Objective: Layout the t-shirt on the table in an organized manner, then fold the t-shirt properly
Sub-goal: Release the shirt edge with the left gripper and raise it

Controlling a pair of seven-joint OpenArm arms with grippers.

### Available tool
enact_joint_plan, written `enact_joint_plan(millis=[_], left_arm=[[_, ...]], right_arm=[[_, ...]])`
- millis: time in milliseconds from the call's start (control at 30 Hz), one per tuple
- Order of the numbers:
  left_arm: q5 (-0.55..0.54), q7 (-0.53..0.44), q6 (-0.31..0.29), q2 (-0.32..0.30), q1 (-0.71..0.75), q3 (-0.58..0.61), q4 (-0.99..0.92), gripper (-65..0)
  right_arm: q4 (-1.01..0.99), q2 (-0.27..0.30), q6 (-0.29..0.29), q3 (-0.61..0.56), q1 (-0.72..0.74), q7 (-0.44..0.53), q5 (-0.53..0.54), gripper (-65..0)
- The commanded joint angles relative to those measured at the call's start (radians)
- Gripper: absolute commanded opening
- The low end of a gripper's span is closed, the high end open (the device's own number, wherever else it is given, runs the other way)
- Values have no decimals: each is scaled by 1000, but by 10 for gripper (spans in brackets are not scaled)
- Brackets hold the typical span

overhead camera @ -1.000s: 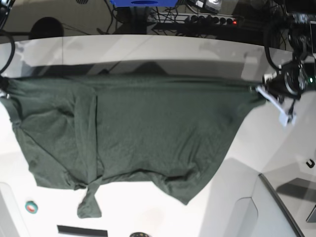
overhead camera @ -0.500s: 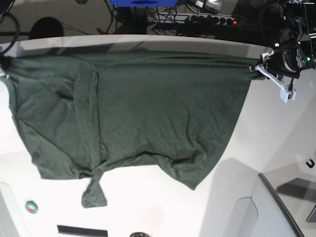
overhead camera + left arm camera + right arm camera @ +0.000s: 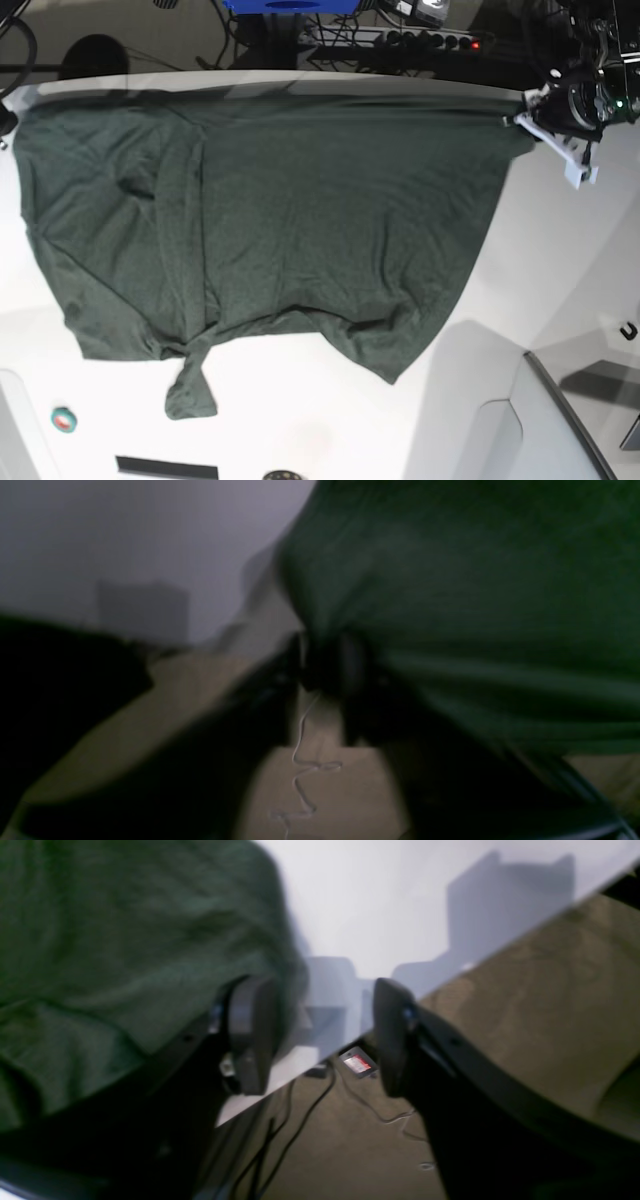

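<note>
The dark green t-shirt [image 3: 280, 230] lies spread wide on the white table [image 3: 560, 260], its far edge along the table's far rim and one sleeve trailing toward the front. My left gripper [image 3: 528, 115] is at the shirt's far right corner. In the blurred left wrist view the cloth [image 3: 475, 605] bunches down to that gripper [image 3: 322, 655], whose fingers stand close together. My right gripper [image 3: 320, 1035] is open over the table's edge [image 3: 380, 905], and the shirt [image 3: 125, 940] lies against its left finger [image 3: 250, 1035], with nothing between the pads.
A teal tape roll [image 3: 64, 420] sits near the front left. A grey angled panel [image 3: 580, 400] stands at the front right, with a small black hook [image 3: 628, 330] beside it. Cables and a power strip [image 3: 420, 40] lie beyond the far edge.
Both arms carried the shirt's far edge back to the table's far rim, and the cloth now lies flatter. The right jaws have opened off the cloth.
</note>
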Motion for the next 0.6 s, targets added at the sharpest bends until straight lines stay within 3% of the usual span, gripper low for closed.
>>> enact_joint_plan(millis=[0, 100, 167, 367, 567], left_arm=[[2, -5, 3, -19, 10, -13, 14, -405], [2, -5, 3, -19, 19, -15, 16, -270], [2, -5, 3, -17, 22, -50, 16, -225], [2, -5, 3, -22, 21, -147, 18, -222], [-4, -5, 3, -17, -53, -181, 60, -237]], right_arm=[[19, 22, -15, 11, -2, 8, 16, -320], [19, 22, -15, 11, -2, 9, 16, -317], [21, 22, -15, 13, -2, 9, 16, -317], [45, 22, -15, 13, -3, 11, 17, -317], [251, -15, -7, -3, 14, 15, 19, -324]])
